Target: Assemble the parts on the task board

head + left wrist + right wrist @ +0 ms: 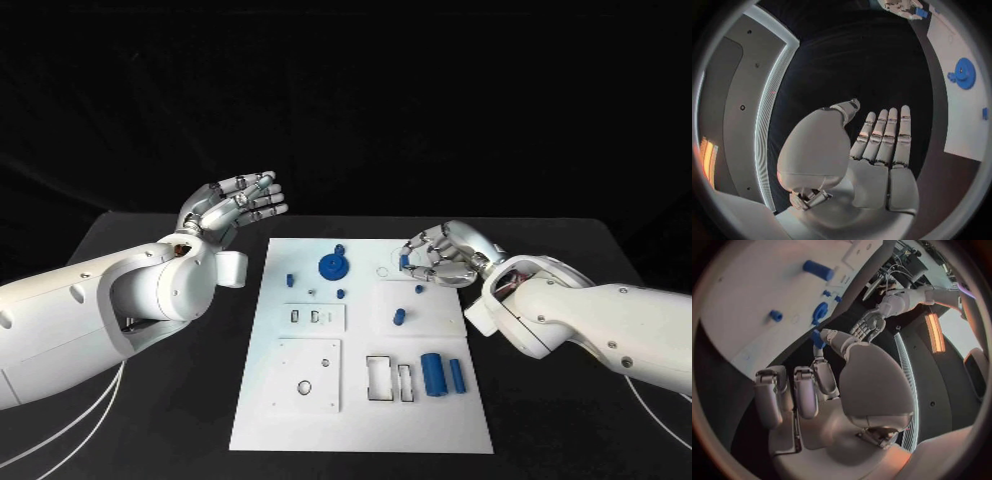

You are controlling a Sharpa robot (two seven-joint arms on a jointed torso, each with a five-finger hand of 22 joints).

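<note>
head view: two blue cylinders (443,374) lying nearest on task board (361,420); right hand (440,257) hovering over its far right corner. left wrist view: left hand (879,145) idling off-board over tabletop (173,420), fingers straight, empty. right wrist view: right hand pinching small blue part (817,338), likely carrying it to its slot.

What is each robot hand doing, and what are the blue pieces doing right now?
left robot hand: open, fingers straight, holding nothing, off the board.
right robot hand: pinching a small blue part above the board.
blue wheel: lying flat on the task board.
two blue cylinders: lying on their sides on the board, untouched.
</note>
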